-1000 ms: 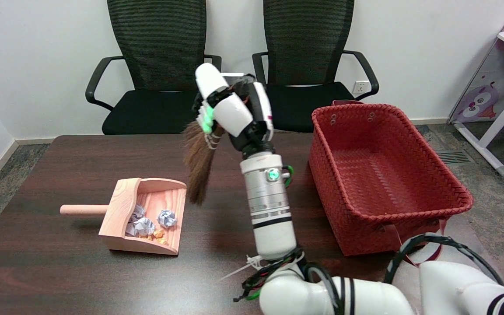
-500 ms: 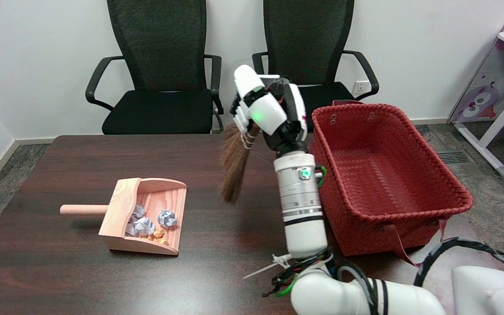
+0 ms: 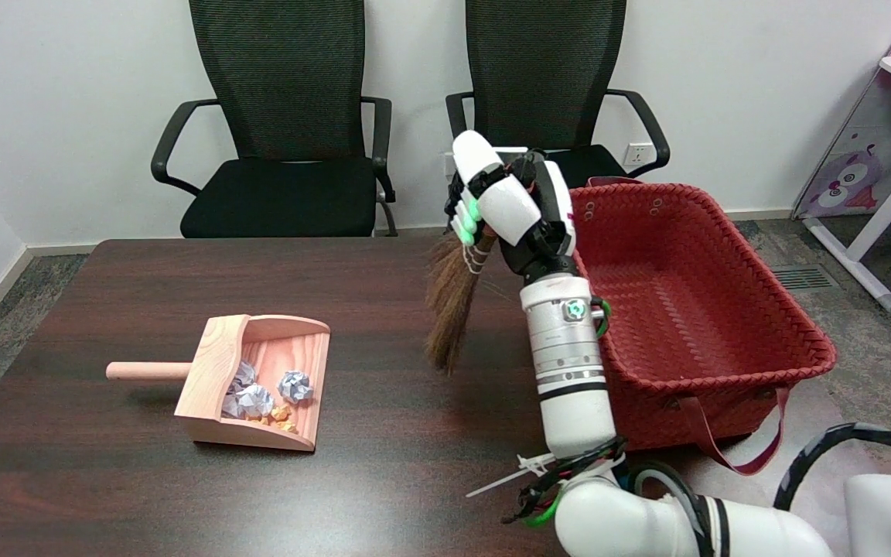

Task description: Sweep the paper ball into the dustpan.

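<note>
My robot hand (image 3: pixel 509 207) grips the broom (image 3: pixel 452 298), bristles hanging beside the red basket (image 3: pixel 693 309). Paper balls (image 3: pixel 295 384) sit in the dustpan (image 3: pixel 256 383); I'd set it down gently

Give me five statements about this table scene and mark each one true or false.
1. The right hand holds the broom. True.
2. The paper balls lie on the bare table. False: they sit inside the wooden dustpan.
3. The red basket holds crumpled paper. False: nothing shows inside it.
4. The broom's bristles hang between the dustpan and the basket. True.
5. The dustpan's handle points toward the basket. False: it points away, to the picture's left.
</note>
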`<action>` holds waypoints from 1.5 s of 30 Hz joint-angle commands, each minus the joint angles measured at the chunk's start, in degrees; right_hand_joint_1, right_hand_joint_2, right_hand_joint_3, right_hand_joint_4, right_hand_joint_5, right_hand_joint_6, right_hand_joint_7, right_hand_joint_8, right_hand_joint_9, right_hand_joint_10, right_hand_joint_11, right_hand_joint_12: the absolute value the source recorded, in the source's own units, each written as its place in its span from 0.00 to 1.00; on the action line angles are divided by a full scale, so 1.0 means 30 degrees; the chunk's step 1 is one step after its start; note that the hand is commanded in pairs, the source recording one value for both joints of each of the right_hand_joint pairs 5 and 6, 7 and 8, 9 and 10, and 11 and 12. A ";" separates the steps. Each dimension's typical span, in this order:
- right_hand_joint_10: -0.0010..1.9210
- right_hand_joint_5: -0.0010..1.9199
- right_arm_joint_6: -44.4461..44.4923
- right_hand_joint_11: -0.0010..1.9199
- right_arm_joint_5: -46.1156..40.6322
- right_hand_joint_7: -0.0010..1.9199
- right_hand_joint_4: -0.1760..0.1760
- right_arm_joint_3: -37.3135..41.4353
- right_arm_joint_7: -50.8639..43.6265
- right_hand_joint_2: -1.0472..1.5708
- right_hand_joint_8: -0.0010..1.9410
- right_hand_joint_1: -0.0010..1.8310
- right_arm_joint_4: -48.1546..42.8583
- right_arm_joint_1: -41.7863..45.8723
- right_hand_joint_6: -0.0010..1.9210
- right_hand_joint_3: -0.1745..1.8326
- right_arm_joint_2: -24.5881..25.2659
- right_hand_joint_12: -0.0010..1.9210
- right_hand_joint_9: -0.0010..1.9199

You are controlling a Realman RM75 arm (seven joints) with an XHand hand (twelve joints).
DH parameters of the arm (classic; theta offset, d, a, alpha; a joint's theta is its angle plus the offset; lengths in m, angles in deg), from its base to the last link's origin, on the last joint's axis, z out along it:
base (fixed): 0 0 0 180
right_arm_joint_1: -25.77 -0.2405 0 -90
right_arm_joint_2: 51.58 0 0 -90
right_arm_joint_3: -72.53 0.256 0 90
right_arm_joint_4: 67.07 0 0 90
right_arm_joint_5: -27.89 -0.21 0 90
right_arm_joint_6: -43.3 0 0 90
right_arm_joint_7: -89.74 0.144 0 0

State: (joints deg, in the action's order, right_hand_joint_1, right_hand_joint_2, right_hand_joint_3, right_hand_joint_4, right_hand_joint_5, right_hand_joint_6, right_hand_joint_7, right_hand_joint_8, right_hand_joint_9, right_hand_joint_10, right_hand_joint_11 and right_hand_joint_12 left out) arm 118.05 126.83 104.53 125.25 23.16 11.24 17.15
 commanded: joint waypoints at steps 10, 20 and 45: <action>1.00 1.00 -0.6491 1.00 -0.3148 1.00 0.54 0.3239 -0.1632 1.00 0.99 0.58 0.3328 0.0332 1.00 0.97 -0.4056 1.00 1.00; 1.00 1.00 -0.7609 1.00 -0.3183 1.00 0.55 0.4070 -0.1641 1.00 0.99 0.59 0.3955 0.0506 1.00 0.93 -0.5140 1.00 1.00; 1.00 1.00 -0.7426 1.00 -0.3125 1.00 0.55 0.3894 -0.0557 1.00 0.99 0.60 0.3993 0.1474 1.00 0.96 -0.5771 1.00 1.00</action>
State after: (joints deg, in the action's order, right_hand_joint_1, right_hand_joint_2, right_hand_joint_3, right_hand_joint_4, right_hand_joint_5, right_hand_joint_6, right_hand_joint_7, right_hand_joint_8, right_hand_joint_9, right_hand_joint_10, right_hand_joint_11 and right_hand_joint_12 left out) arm 96.77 117.54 115.90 122.16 34.31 14.81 1.11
